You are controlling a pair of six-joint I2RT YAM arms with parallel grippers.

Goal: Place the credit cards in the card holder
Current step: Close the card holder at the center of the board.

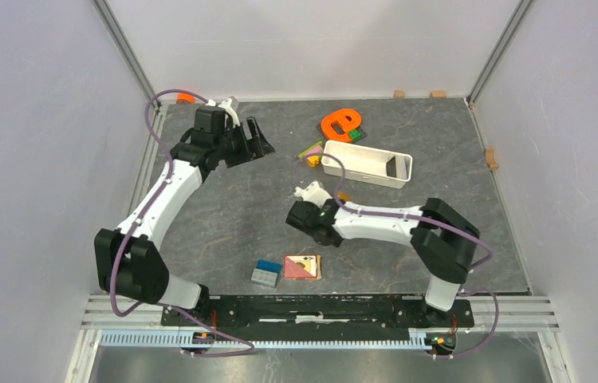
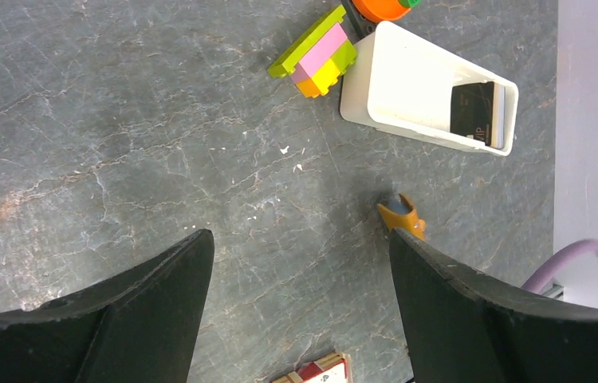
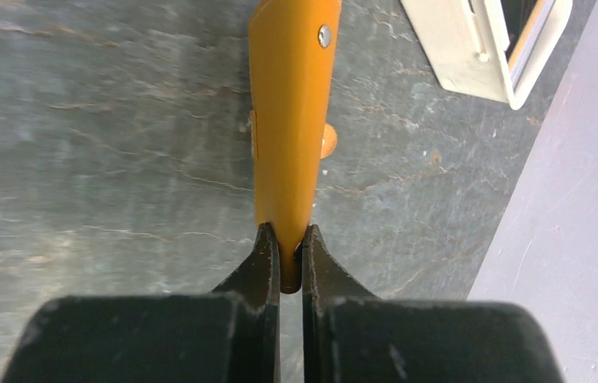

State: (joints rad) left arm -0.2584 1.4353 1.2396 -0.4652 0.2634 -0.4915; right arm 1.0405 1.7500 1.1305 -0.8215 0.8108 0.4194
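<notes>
The card holder is tan-orange with a small snap. It stands on edge, and my right gripper is shut on its near end just above the table. In the top view only a sliver of the holder shows beside the right gripper. In the left wrist view the holder shows grey-blue lining. The credit cards stand at one end of the white tray, a dark face in front and pale edges behind. My left gripper is open, empty and high at the back left.
The white tray lies at the back middle. Stacked coloured bricks and an orange letter shape sit beside it. A red-and-tan tile and a blue-and-grey block lie near the front edge. Walls close both sides.
</notes>
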